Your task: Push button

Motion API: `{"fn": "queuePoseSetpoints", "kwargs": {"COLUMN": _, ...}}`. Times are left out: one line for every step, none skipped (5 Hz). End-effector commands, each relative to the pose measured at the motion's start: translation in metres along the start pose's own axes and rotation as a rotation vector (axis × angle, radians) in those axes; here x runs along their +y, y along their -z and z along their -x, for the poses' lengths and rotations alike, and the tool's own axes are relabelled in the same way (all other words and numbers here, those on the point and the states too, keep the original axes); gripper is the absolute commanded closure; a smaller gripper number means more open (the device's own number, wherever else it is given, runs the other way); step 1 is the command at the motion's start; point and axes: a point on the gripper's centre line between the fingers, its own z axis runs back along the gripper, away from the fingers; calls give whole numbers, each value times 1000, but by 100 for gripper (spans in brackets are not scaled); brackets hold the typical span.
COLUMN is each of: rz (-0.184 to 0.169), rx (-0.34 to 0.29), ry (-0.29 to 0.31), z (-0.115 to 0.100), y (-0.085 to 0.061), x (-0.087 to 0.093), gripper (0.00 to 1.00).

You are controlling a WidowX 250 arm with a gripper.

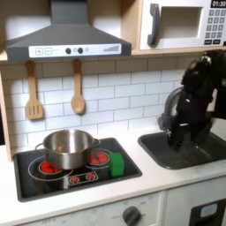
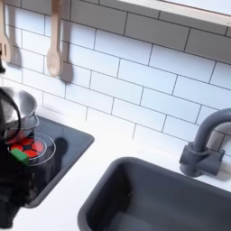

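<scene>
In the first exterior view, a toy kitchen fills the frame. The black arm (image 1: 196,97) stands at the right, over the dark sink (image 1: 177,152), and hides most of the curved faucet. Its lower end, the gripper (image 1: 179,134), hangs at the sink's back edge; it is too blurred to tell how far its jaws stand apart or whether it has hold of anything. At lower left lies the black stovetop (image 1: 75,168) with red rings, and a shiny metal pot (image 1: 66,146) sits on its left ring; what the pot contains cannot be seen. A green block (image 1: 116,163) stands just right of the pot. Small red buttons (image 1: 81,178) sit along the stovetop's front edge, well apart from the gripper. Two wooden utensils (image 1: 55,91) hang on the white tiled wall under a grey hood (image 1: 66,37). A microwave (image 1: 181,24) sits at upper right, and a round knob (image 1: 131,215) shows at the bottom.

The second exterior view looks closer along the white surface (image 2: 104,162). The dark grey faucet (image 2: 205,144) stands clear at the right behind the sink basin (image 2: 153,198). At the left edge a dark blurred shape (image 2: 11,167) covers part of the stovetop, with the pot's rim, a red ring and a bit of the green block beside it. One wooden spoon (image 2: 54,41) hangs at upper left against glossy tiles.
</scene>
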Motion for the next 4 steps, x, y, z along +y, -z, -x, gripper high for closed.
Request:
{"fn": "queuePoseSetpoints", "kwargs": {"rz": -11, "rx": -106, "ry": -46, "z": -28, "y": -7, "x": 16, "gripper": 0}}
{"fn": "queuePoseSetpoints", "kwargs": {"rz": -16, "rx": -152, "ry": -55, "z": -40, "y": -10, "x": 25, "gripper": 0}}
{"fn": "queuePoseSetpoints", "kwargs": {"rz": -21, "rx": -202, "ry": -74, "z": -53, "y": -15, "x": 34, "gripper": 0}}
{"fn": "queuePoseSetpoints", "kwargs": {"rz": -31, "rx": -242, "ry": -77, "z": -67, "y": -18, "x": 40, "gripper": 0}}
